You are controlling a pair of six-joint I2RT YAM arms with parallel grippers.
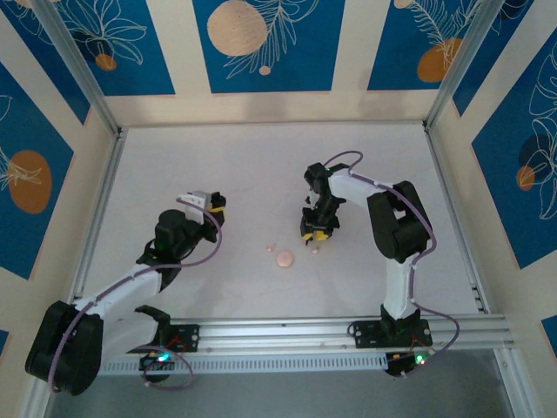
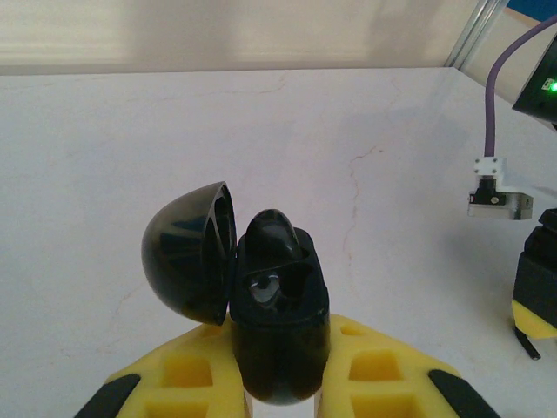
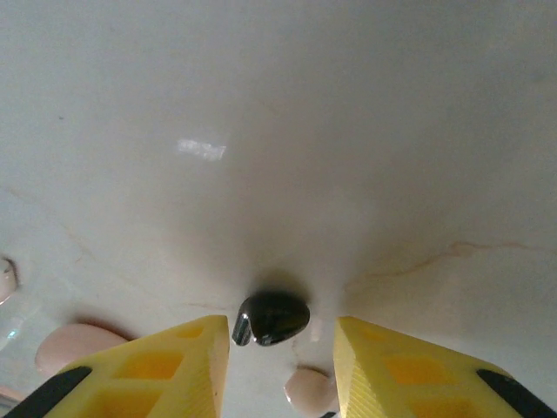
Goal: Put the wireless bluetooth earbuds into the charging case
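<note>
Clamped tight between the matt yellow, blocky, hollow-celled fingers [image 2: 174, 370] of the left gripper [image 2: 278, 348]: a glossy black charging case [image 2: 278, 335], rounded and smooth as a pebble. Long axis in line with the fingers, open end pointing away from the wrist. Swung aside past the left finger, a dome-shaped lid [image 2: 187, 252], shiny outside, hollow within. At the top of the case body, a rounded black lump; earbud or part of the case, cannot tell.

Spread apart above the table [image 3: 348, 131], the same yellow fingers on the right gripper [image 3: 280, 324], closed on nothing. In the gap just beyond the fingertips, flat on the surface: a black earbud [image 3: 271, 318], glossy and bean-shaped. Long axis across the gap, finger to finger; blunt end toward the finger at the right of the wrist view, narrower end with a silvery glint just beside the other. Nearer the wrist, between the same fingers, a pale pink earbud [image 3: 312, 390], rounded, partly cut off, heading unreadable. Outside the left-hand finger, a flat pale pink oval [image 3: 74, 347]. Underneath, smooth white tabletop, faintly sheened, thin brownish veins like marble.
</note>
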